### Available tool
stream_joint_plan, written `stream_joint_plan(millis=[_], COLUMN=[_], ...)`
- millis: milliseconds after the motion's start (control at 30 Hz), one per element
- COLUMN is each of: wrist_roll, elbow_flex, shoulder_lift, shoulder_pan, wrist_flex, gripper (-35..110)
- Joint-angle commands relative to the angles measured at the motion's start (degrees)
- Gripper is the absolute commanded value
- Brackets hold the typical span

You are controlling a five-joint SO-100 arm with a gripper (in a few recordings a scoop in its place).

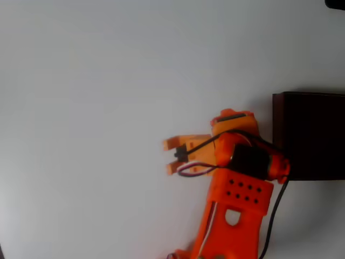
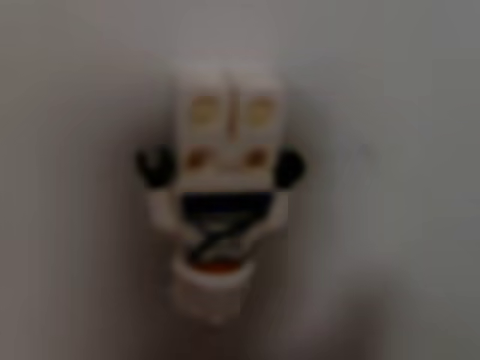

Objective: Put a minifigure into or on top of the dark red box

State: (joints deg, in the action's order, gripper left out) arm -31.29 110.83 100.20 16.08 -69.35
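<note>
From overhead, the orange arm reaches up from the bottom of the frame, its gripper (image 1: pixel 171 156) near centre pointing down, with the two fingertips hidden beneath it. The dark red box (image 1: pixel 310 135) sits at the right edge, maroon wall around a near-black inside, touching the arm's outline in this view.

At the wrist, the minifigure (image 2: pixel 221 214) lies flat on the table at centre frame, legs toward the top, head toward the bottom, badly blurred. It is white, with black hands at either side and dark marks across the torso. It looks light, rigid and smooth, liable to slip or twist; the flat-sided torso or legs appear the safest hold.
</note>
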Motion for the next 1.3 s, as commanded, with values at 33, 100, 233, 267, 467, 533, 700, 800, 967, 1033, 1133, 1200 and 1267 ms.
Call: stream_joint_plan(millis=[33, 100, 233, 267, 467, 533, 700, 800, 967, 1033, 1133, 1200, 1267], wrist_roll=[-0.4, -0.6, -0.4, -0.3, 0.4, 0.4, 0.9, 1.4, 1.8, 2.2, 2.5, 2.7, 3.1], elbow_flex=[-2.2, -1.9, -1.7, -1.8, -2.0, -2.1, -2.4, -3.3, -5.3, -6.4, -8.5, -9.3, -9.8], shoulder_lift=[-1.0, -1.8, -3.8, -4.4, -7.8, -8.4, -9.9, -11.7, -14.9, -16.3, -18.8, -20.1, -21.0], shoulder_pan=[2.8, 3.3, 4.0, 4.1, 4.3, 4.4, 4.4, 4.2, 4.2, 4.2, 4.2, 4.1, 4.1], wrist_flex=[1.4, 1.8, 2.6, 2.7, 2.9, 3.0, 3.1, 3.1, 2.9, 2.5, 1.8, 1.8, 1.9], gripper=[20, 20, 20, 20, 20, 21, 21, 21, 20, 21, 20, 20, 20])
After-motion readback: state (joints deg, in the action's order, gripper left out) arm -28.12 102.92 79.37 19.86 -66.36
